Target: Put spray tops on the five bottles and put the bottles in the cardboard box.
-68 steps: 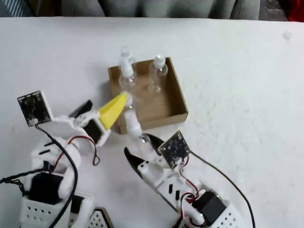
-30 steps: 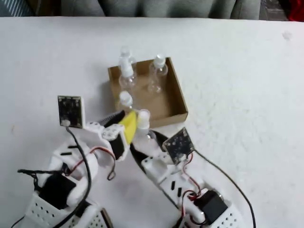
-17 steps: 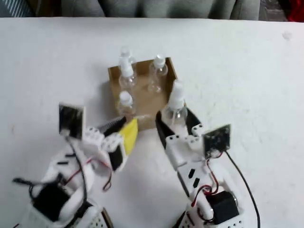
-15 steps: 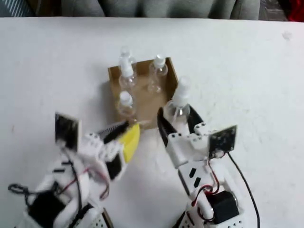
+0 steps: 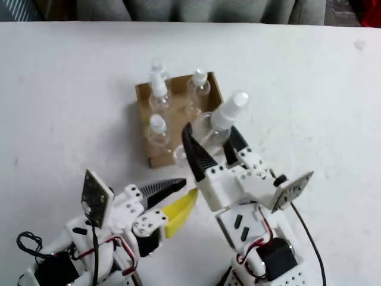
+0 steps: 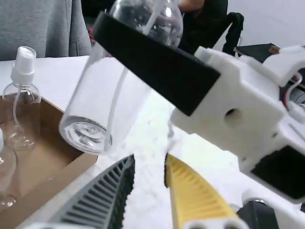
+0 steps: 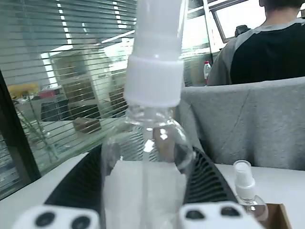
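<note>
**Right gripper** (image 5: 211, 134): black fingers closed around the body of a clear bottle (image 5: 209, 126), one finger on each side. The bottle is held off the table (image 5: 309, 77) and tilted, with its white spray top (image 5: 234, 105) pointing away from the gripper. Its base hangs over the near rim of the cardboard box (image 5: 221, 113).

**Left gripper** (image 6: 147, 166): one grey finger (image 6: 110, 194) and one yellow finger (image 6: 193, 200), a narrow gap apart with nothing between them. It sits just beside and below the right gripper, short of the box.

**Cardboard box**: directly beyond the right gripper, open-topped.

**Other bottles**: three capped bottles (image 5: 157, 128) stand upright in the box, past the held one. A fourth (image 5: 156, 65) stands at the far wall, inside the box.
</note>
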Motion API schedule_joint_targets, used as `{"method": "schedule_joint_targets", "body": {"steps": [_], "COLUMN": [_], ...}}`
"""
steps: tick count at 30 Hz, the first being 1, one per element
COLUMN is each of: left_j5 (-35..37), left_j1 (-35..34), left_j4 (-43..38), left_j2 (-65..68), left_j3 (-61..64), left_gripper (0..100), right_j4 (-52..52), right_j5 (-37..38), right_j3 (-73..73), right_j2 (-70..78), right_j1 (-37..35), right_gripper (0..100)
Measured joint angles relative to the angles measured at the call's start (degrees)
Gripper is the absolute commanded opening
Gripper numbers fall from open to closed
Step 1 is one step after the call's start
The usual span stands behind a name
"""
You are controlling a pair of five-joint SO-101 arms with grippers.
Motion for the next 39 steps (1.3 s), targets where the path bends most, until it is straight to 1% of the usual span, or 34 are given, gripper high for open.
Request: {"method": "schedule_joint_targets", "body": {"steps": [2,5,8,10,12,14,17,23,26,30,34,39], "left_j5": [-0.2,-0.4,-0.4,-0.4,-0.4,-0.3,-1.0,-6.9,-7.6,-7.9,-8.0,-8.0], "left_j1": [0.2,0.2,0.2,0.2,0.5,0.5,0.7,0.7,0.7,-1.1,-2.5,-3.0], "left_j4": [-0.2,-3.8,-8.8,-12.4,-14.4,-15.6,-15.7,-15.7,-15.7,-15.7,-15.7,-15.7], "left_j2": [0.0,0.1,0.3,1.1,1.1,1.1,1.1,1.1,1.1,1.1,1.1,1.1], "left_j3": [1.2,4.8,9.9,12.7,14.4,14.6,14.6,14.6,14.6,14.7,14.7,14.8], "left_gripper": [10,10,10,6,2,2,2,2,2,2,2,2], "right_j4": [-0.2,1.2,8.0,13.4,17.5,20.2,22.4,28.0,32.6,39.6,45.7,45.0], "right_j5": [-0.2,-2.2,-3.3,-3.6,-3.7,-3.7,-3.7,-2.6,0.4,3.3,4.7,4.9], "right_j3": [-3.4,-8.9,-14.8,-17.6,-19.8,-21.0,-21.9,-24.7,-27.3,-30.9,-33.8,-34.2], "right_j2": [5.5,11.1,15.0,16.6,17.7,17.9,17.2,15.2,14.2,14.0,13.9,13.9], "right_j1": [-1.8,-3.8,-6.9,-8.4,-8.3,-8.3,-8.3,-8.3,-8.5,-8.7,-8.7,-8.7], "right_gripper": [1.5,1.5,1.5,1.5,1.5,1.5,1.5,1.5,1.5,1.5,1.6,1.6]}}
